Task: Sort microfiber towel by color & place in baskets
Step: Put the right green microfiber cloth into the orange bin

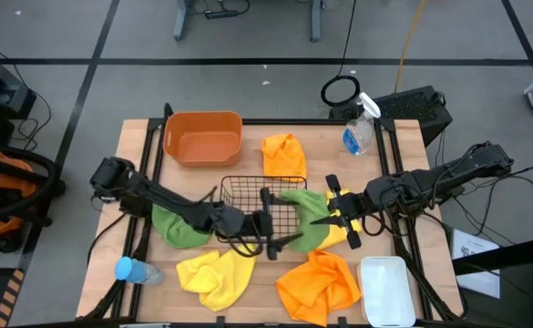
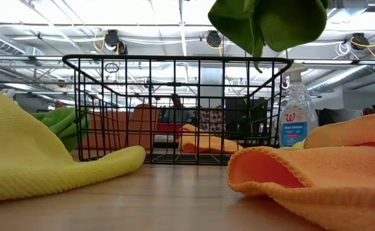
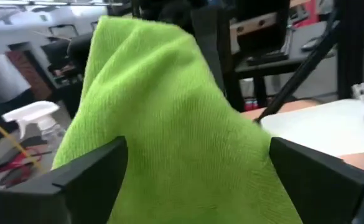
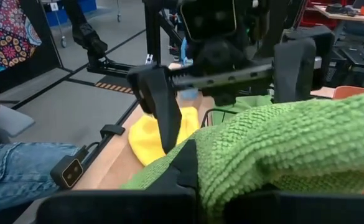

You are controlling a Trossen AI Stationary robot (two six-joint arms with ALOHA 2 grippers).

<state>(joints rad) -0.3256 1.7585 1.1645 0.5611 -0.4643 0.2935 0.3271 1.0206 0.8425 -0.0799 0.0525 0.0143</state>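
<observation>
Tabletop: we see no basket filled; right gripper (image 1: 332, 216) pinches green towel (image 1: 308, 219) beside mesh basket (image 1: 248, 189), left gripper (image 1: 268, 223) spread wide, empty.

Both arms are dark, jointed and slender, with black cables trailing from them. The right gripper (image 1: 341, 217) has black fingers

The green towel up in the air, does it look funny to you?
No. The green towel hangs above the black wire basket, not in it. The right hand is shut on it, and the left hand is open beside it. Other towels lie crumpled on the table, but nothing is spilled or broken.
</observation>
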